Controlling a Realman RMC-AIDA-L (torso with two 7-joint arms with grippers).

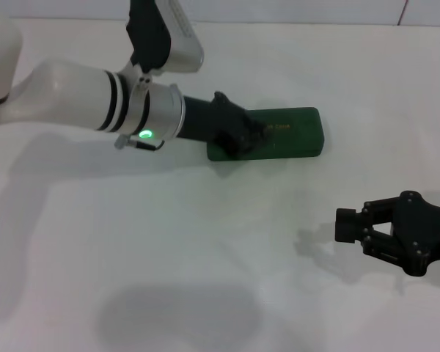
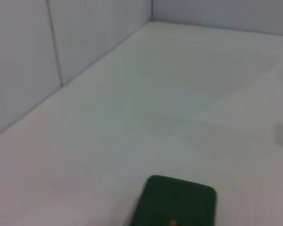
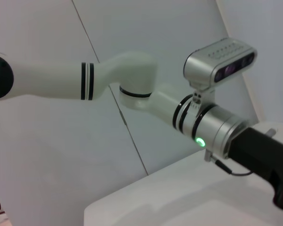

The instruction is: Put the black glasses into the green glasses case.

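Left gripper (image 1: 243, 136) is set on the near-left end of the green glasses case (image 1: 290, 132); its opening cannot be told. Black glasses are not seen. Closing seems in hand. Right gripper (image 1: 342, 224), mostly closed, is parked apart.

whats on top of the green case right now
The left gripper sits on the near-left end of the green glasses case, hiding that part of the closed lid. The rest shows only small gold lettering. The case's inside is covered, and no glasses are visible.
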